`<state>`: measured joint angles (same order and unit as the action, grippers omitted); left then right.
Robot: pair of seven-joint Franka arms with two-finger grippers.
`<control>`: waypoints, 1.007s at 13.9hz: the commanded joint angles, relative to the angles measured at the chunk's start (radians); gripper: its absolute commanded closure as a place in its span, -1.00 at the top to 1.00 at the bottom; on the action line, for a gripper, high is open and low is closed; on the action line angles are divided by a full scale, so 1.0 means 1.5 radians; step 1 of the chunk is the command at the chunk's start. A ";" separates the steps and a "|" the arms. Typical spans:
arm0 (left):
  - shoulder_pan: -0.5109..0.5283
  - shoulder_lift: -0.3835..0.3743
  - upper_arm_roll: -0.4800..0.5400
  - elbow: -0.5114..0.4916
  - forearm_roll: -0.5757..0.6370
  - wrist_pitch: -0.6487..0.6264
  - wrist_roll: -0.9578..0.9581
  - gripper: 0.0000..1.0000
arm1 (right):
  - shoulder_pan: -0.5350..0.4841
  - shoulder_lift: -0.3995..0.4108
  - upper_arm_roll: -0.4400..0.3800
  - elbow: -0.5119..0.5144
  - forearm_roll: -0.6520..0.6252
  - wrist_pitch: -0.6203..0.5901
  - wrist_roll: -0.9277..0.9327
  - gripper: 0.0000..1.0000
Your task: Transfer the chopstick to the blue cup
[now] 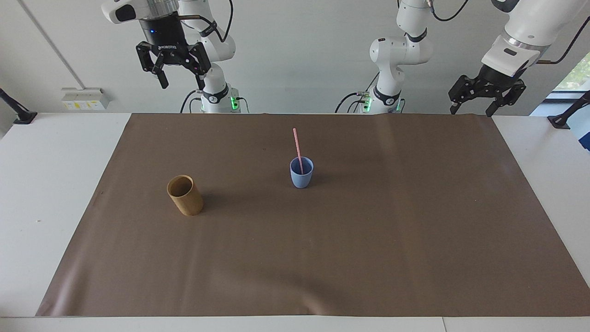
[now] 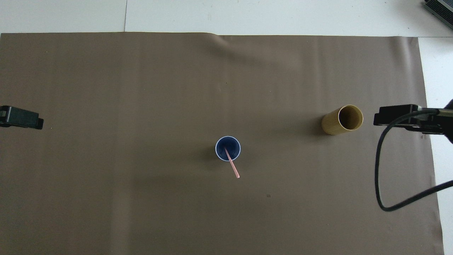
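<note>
The light blue cup point(image 1: 301, 173) point(image 2: 228, 148) stands upright near the middle of the brown mat. The pink chopstick point(image 1: 297, 146) point(image 2: 233, 166) stands inside it, leaning on the rim with its top tilted toward the robots. My right gripper point(image 1: 179, 80) hangs open and empty, high above the robots' edge of the table at the right arm's end. My left gripper point(image 1: 474, 109) is also open and empty, raised at the left arm's end of the table. In the overhead view only dark tips of the right gripper point(image 2: 396, 115) and the left gripper point(image 2: 21, 118) show.
A taller tan-brown cylindrical cup point(image 1: 185, 195) point(image 2: 342, 119) stands upright on the brown mat point(image 1: 368, 240) toward the right arm's end, with nothing in it. A black cable point(image 2: 384, 177) hangs from the right arm.
</note>
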<state>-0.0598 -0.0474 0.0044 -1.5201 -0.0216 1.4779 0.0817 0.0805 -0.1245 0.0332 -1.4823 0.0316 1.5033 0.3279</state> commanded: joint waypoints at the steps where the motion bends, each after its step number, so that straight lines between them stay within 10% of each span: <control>1: 0.006 0.006 -0.004 0.018 0.010 -0.019 0.007 1.00 | -0.009 -0.005 -0.035 0.007 -0.014 -0.019 -0.023 1.00; 14: 0.006 0.006 -0.004 0.018 0.010 -0.019 0.007 1.00 | -0.042 0.045 -0.047 -0.030 -0.052 -0.038 -0.233 1.00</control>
<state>-0.0598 -0.0474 0.0044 -1.5201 -0.0216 1.4774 0.0817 0.0314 -0.0452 -0.0489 -1.5175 -0.0298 1.4438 -0.0030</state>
